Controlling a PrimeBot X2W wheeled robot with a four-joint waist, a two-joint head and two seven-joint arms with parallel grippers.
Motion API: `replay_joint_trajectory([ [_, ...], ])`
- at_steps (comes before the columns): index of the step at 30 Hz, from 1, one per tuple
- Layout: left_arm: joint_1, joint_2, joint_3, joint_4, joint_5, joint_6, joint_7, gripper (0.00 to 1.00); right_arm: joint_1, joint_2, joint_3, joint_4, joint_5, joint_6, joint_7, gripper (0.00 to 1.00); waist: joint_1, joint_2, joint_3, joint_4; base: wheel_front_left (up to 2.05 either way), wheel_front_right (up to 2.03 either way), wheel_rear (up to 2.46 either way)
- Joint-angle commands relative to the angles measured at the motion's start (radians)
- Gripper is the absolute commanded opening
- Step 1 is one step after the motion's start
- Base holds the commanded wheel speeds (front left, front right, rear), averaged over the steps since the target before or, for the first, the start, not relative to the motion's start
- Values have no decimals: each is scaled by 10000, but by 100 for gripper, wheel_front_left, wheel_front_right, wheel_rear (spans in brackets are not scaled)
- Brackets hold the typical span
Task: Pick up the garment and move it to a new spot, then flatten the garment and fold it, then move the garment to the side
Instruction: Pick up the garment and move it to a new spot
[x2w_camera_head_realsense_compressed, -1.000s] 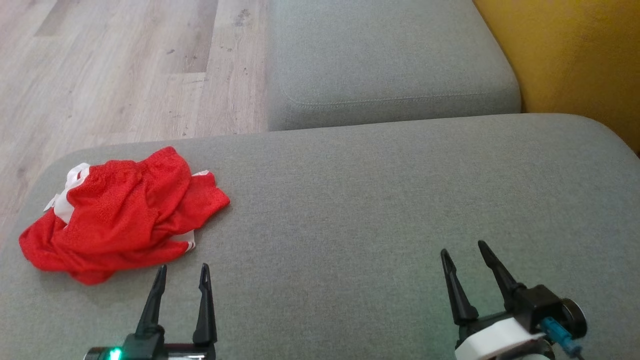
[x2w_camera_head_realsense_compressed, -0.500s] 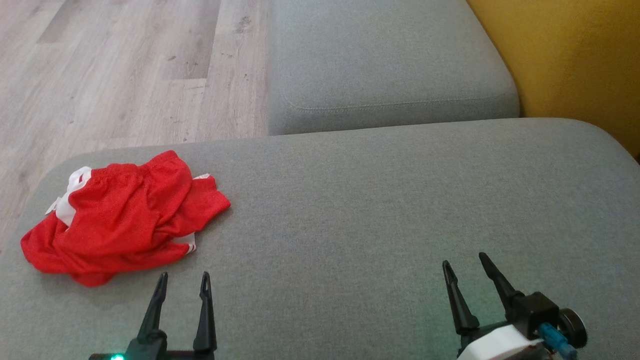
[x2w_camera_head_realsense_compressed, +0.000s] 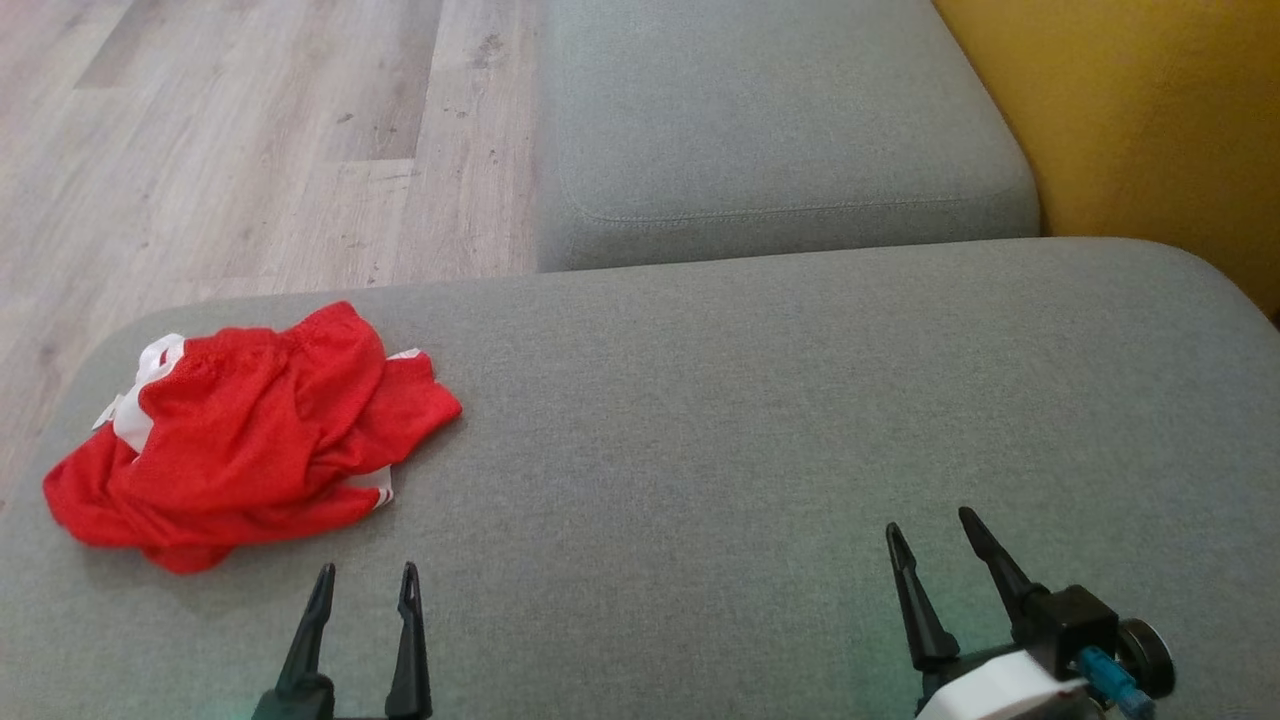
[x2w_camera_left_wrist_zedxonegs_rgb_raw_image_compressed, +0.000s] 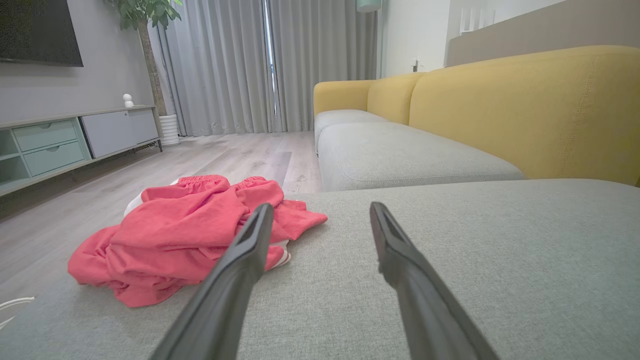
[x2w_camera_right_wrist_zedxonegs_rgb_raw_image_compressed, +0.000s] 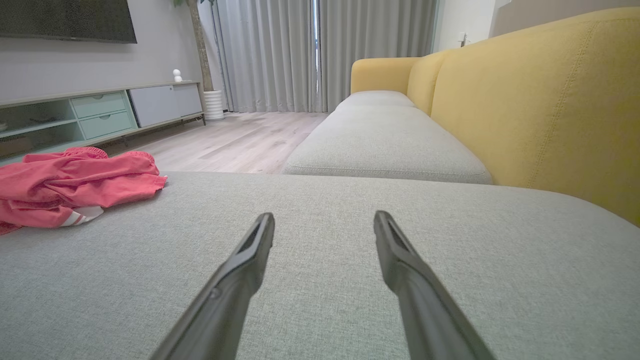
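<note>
Red garment (x2w_camera_head_realsense_compressed: 250, 435) lies crumpled in a heap at the left end of the grey seat cushion (x2w_camera_head_realsense_compressed: 720, 420), w/ white trim peeking out. Left gripper (x2w_camera_head_realsense_compressed: 367, 570) is at the cushion's near edge, just beside the heap, fingers spread wide, nothing btwn them. Right gripper (x2w_camera_head_realsense_compressed: 928, 522) is over the cushion's near-right part, also wide & empty, well apart from the cloth.

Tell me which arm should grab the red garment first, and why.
Left. The left fingers, open, sit just short of the crumpled red garment; the right fingers, also open, are far across the grey cushion.
</note>
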Motion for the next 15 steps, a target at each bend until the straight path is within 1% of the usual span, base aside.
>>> replay_joint_trajectory([
  [1, -446, -1, 375, -271, -44, -47, -97, 100, -257, -89, 190, -282, 50, 77, -111, 100, 0, -1, -5, 22, 0, 0, 0],
  [8, -438, -2, 386, -218, -65, -80, -97, 100, -238, -89, 191, -290, 45, 77, -111, 100, 0, -1, -9, 137, 0, 0, 0],
  [15, -495, -2, 352, -134, -73, -184, -97, 100, -191, -89, 282, -365, 123, 77, -111, 100, 0, -1, 58, 660, 0, 0, 0],
])
